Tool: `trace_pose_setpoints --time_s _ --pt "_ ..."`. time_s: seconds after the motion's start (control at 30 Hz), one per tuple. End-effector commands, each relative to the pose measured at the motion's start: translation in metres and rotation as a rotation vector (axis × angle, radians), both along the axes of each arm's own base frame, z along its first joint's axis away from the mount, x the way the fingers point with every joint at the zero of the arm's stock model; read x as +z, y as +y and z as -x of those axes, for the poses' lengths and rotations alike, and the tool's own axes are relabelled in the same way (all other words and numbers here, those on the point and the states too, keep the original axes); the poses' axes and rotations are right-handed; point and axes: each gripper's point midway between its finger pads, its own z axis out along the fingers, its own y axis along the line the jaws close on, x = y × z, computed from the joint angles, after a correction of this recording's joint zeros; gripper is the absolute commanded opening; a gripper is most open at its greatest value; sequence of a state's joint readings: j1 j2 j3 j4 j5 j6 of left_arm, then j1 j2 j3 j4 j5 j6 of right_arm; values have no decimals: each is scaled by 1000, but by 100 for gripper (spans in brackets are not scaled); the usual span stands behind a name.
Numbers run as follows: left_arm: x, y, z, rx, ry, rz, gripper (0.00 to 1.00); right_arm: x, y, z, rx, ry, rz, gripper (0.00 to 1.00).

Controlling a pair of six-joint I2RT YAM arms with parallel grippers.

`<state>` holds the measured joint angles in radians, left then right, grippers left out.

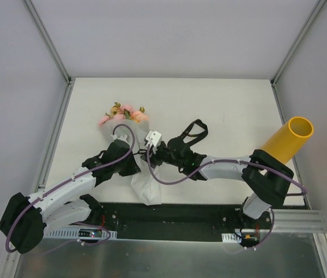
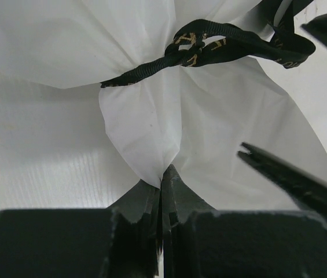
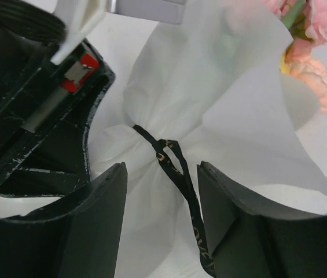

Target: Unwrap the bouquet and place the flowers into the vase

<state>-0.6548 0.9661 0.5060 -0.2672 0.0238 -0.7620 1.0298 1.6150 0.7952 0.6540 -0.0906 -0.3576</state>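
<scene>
Lying on the worktop (image 1: 209, 98) left of its middle, the bouquet (image 1: 125, 120) is pointing its pink and yellow flowers (image 1: 122, 112) toward the far edge, while the tail of its white paper (image 1: 146, 188) is reaching back toward the near edge. A black ribbon (image 3: 175, 165) is cinching the paper at the waist, with its knot showing and one loose end trailing out. The left gripper (image 2: 162, 174) is pinching a pointed fold of the paper just below the knot, fingers pressed together. The right gripper (image 3: 162, 171) is holding its fingers parted, with the ribbon's loose end running between them. The yellow vase (image 1: 290, 139) is standing near the right edge, well apart from the bouquet, its base hidden by the right arm.
</scene>
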Motion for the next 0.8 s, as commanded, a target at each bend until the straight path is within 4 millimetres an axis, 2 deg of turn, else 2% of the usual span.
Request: trace_pose_setpoints --time_s 0.0,0.13,0.27,0.33,0.47,0.63,0.77 --pt "12 -6 -10 -1 -62 35 0 22 20 -7 33 -215 -31 57" --pt "12 -6 -10 -1 -61 34 0 4 25 -10 44 -245 29 49" --pt "11 -5 -10 2 -61 32 0 -15 29 -13 51 -278 95 48" --pt "11 -5 -10 3 -61 34 0 -22 27 -23 5 -328 150 47" --pt "11 -6 -11 5 -64 36 0 -18 33 -36 -79 -446 156 42" --pt "10 -6 -10 2 -62 33 0 -22 45 -33 -75 -505 166 38" --pt "10 -6 -10 8 -60 35 0 -20 48 -38 -134 -551 155 34"
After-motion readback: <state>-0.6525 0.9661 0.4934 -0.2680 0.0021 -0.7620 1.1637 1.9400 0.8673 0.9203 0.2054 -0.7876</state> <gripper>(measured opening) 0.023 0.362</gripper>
